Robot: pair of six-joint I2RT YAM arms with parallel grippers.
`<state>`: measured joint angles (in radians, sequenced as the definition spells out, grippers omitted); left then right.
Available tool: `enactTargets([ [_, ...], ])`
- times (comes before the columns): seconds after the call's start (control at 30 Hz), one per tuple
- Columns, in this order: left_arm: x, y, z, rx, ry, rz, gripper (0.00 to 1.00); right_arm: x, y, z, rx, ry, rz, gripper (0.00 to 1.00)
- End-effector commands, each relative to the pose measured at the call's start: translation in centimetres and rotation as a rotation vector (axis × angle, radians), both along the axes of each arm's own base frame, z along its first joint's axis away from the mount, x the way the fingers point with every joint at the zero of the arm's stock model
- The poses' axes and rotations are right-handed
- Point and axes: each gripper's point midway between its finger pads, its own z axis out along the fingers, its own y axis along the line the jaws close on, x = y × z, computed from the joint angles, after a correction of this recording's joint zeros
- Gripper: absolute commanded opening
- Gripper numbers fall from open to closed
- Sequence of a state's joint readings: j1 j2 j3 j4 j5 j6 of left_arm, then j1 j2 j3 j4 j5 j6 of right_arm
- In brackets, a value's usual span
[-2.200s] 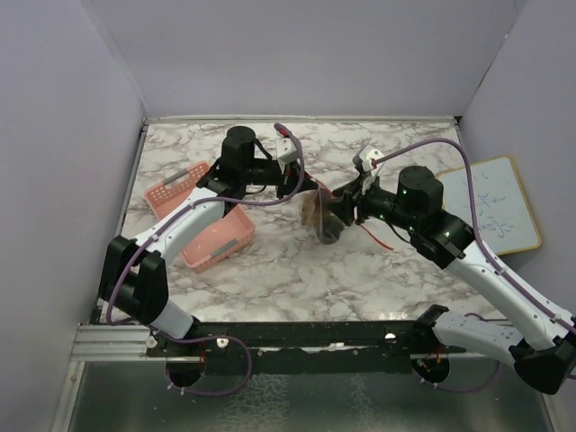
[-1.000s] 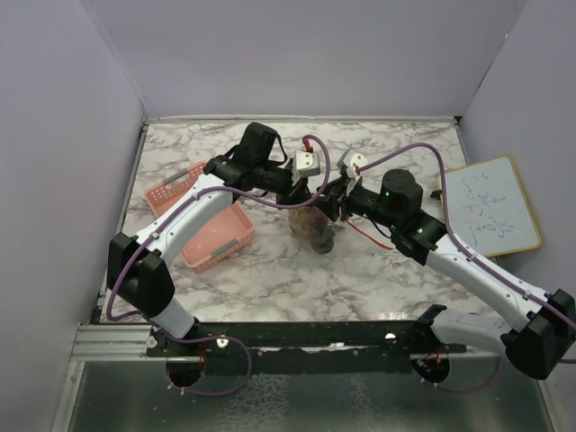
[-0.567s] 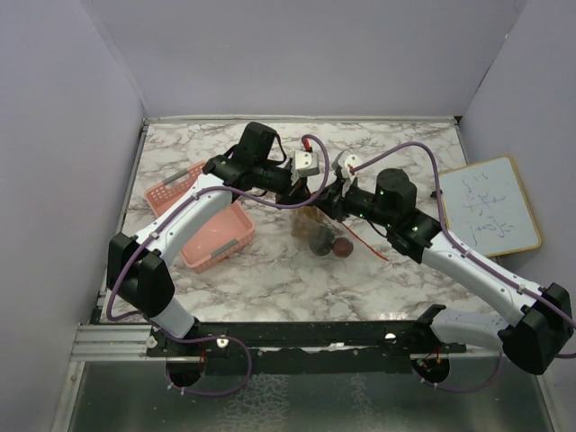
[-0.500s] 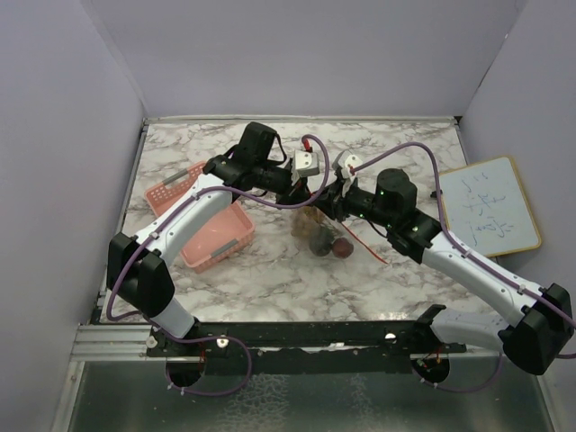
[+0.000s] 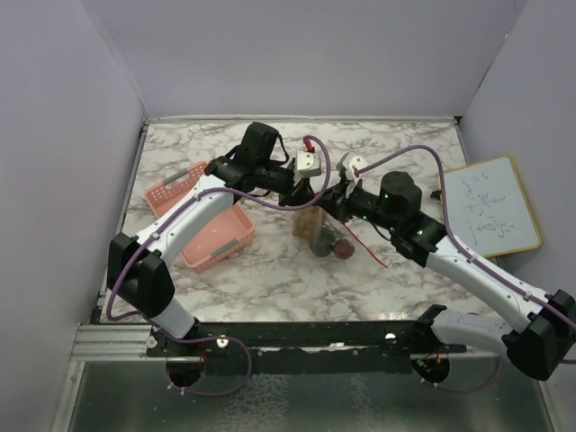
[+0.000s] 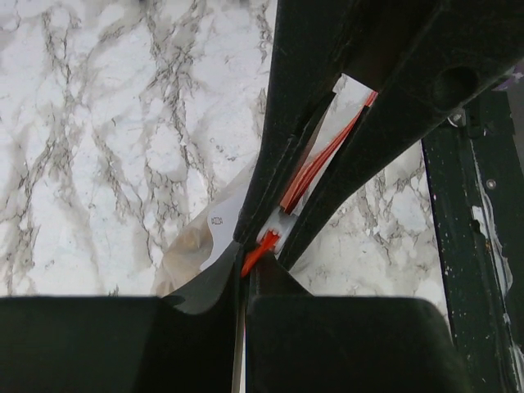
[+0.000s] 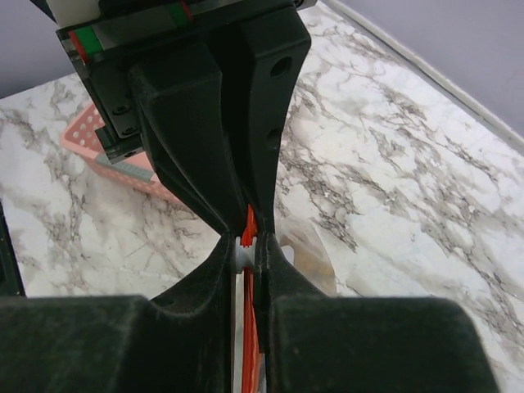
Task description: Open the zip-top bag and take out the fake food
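Starting at your left, the pink basket (image 5: 205, 236) stands apart from the work and plays no part yet. Next, the left gripper (image 5: 303, 191) has its jaws closed down to a sliver on the bag's mouth; its wrist view shows the orange zip strip (image 6: 260, 248) nipped right at the fingertips. The zip-top bag (image 5: 309, 221) hangs between the two grippers above the middle of the table (image 5: 396, 144), its lower end down at the marble.

Treat the bag as thin, crinkly film: light, limp and slippery, so the stiffer zip strip is the only place worth gripping. Take each lip separately and pull gently apart, since the film could slide out or tear.

A dark lump (image 5: 320, 241) sits at the bag's lower end. It may be the grape bunch inside the film, though the overhead view is too small to be sure. Just to its right, the maroon fruit (image 5: 343, 248) lies inside the bag; it is smooth and round, so expect it to roll.

The right gripper (image 5: 334, 200) faces the left one, jaws likewise pinched almost shut on the same strip. The whiteboard (image 5: 490, 205) lies well off at the right edge.
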<state>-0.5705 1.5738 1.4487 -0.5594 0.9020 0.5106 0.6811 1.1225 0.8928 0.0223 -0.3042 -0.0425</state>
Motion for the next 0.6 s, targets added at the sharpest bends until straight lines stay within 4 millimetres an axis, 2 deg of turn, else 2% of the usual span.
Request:
enactTargets([
  [0.0, 0.8, 0.4, 1.3, -0.063, -0.029, 0.025, 0.0, 0.2, -2.4, 1.6, 0.026, -0.046, -0.12, 0.01],
  [0.23, 3.7, 1.7, 2.8, -0.134, -0.03, 0.14, 0.0, -1.0, -4.4, -0.1, 0.017, 0.008, -0.174, 0.01],
  [0.4, 6.2, 3.0, 2.8, -0.125, -0.048, 0.266, 0.0, -1.8, -5.6, -0.7, 0.015, 0.039, -0.208, 0.01],
  [0.57, 9.7, 5.2, 1.4, -0.155, -0.039, 0.431, 0.0, -2.7, -6.7, -0.4, 0.019, 0.063, -0.233, 0.01],
])
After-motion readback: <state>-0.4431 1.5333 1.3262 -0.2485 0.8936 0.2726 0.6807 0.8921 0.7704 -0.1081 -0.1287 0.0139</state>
